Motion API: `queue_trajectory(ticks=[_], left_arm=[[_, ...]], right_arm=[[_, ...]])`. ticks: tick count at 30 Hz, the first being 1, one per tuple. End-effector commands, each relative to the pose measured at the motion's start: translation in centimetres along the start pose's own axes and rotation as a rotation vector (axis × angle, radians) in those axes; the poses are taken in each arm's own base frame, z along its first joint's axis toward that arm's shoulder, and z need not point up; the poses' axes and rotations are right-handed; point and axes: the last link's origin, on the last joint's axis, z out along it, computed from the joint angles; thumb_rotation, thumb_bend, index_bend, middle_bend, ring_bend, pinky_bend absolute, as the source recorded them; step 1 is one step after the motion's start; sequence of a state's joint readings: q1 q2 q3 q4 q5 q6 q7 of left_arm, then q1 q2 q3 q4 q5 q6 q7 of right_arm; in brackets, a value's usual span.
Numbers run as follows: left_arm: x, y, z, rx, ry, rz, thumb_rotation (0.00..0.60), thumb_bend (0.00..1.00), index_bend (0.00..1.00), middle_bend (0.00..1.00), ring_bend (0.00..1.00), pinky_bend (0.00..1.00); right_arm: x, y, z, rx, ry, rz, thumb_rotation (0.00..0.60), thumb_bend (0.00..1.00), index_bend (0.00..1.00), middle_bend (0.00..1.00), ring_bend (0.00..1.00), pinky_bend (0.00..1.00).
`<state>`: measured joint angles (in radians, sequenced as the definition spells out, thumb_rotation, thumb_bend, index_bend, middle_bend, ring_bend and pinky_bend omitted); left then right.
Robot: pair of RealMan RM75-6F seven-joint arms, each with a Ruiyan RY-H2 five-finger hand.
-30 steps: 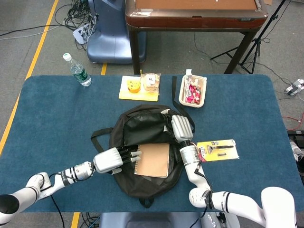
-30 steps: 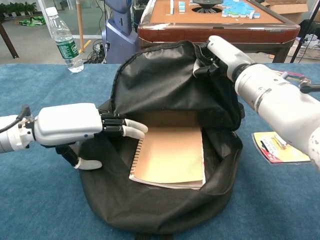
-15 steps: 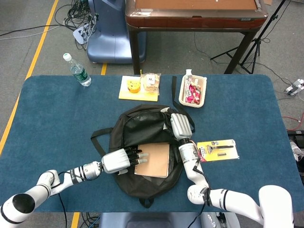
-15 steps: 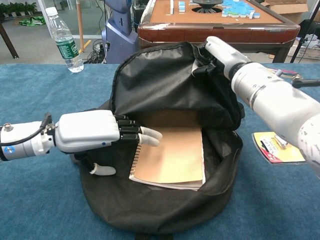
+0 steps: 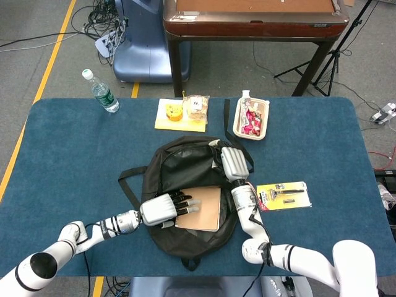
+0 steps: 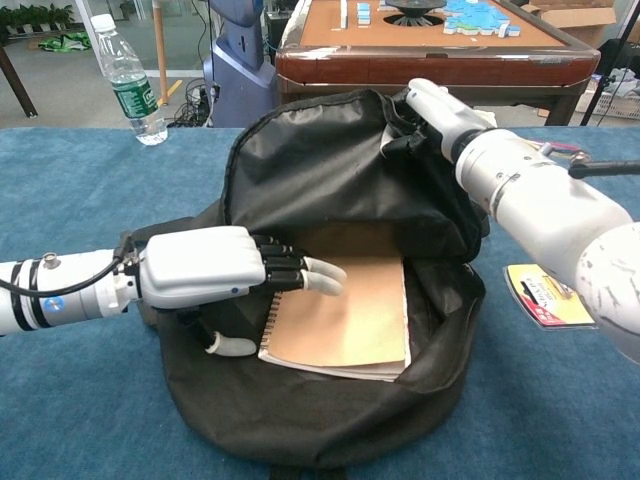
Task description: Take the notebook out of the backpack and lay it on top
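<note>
A black backpack [image 5: 185,167] lies open in the middle of the blue table [image 5: 62,154]. Inside its mouth lies a tan spiral notebook [image 5: 205,208], seen closer in the chest view as the notebook [image 6: 355,320]. My left hand [image 6: 215,280] reaches in from the left, and its fingertips [image 6: 325,277] rest on the notebook's upper left corner. Its thumb [image 6: 233,347] hangs below, beside the spiral edge, so nothing is gripped. My right hand [image 6: 437,105] grips the backpack's upper flap [image 6: 320,160] and holds it raised. In the head view that right hand [image 5: 232,163] is at the bag's right rim.
A razor pack [image 5: 283,195] lies just right of the backpack. At the table's far side sit a water bottle [image 5: 101,91], snacks on a yellow sheet [image 5: 179,114] and a white tray [image 5: 252,117] of sweets. A wooden table [image 5: 253,18] stands beyond.
My left hand has slid right, a little further over the notebook's corner. The right hand has kept the flap raised, nearly still. The notebook has not moved.
</note>
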<state>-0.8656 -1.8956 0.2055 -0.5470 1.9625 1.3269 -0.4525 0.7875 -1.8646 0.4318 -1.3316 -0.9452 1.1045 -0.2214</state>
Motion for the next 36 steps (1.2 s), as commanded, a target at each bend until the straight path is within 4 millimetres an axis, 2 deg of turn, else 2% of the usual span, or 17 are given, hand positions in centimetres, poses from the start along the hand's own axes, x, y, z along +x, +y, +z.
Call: queue_trajectory(ticks=[1,15,28,36], left_arm=[[0.0,0.1,0.5,-0.001,0.008,-0.012,0.600,0.26,0.10,0.07,0.10,0.17],[-0.6,0.1,1.6,0.027,0.006,-0.036,0.600,0.26,0.17,0.07,0.10,0.17],[-0.7,0.0,2.4,0.084,0.041,-0.122,0.600,0.25,0.17,0.07,0.09,0.17],[-0.7,-0.1,2.7,0.088,0.042,-0.141,0.600,0.39,0.18,0.07,0.08,0.17]], right_arm=[[0.0,-0.1,0.2,-0.003,0.004,-0.002,0.600,0.98,0.57,0.28,0.23,0.32],[0.0,0.5,0.5,-0.028,0.013,-0.010,0.600,0.98,0.57,0.28,0.23,0.32],[0.0,1.0,0.5,-0.039,0.018,-0.011,0.600,0.98,0.57,0.28,0.23,0.32],[0.0,1.2,0.6,-0.046,0.016,-0.013,0.600,0.98,0.57,0.28,0.23,0.32]])
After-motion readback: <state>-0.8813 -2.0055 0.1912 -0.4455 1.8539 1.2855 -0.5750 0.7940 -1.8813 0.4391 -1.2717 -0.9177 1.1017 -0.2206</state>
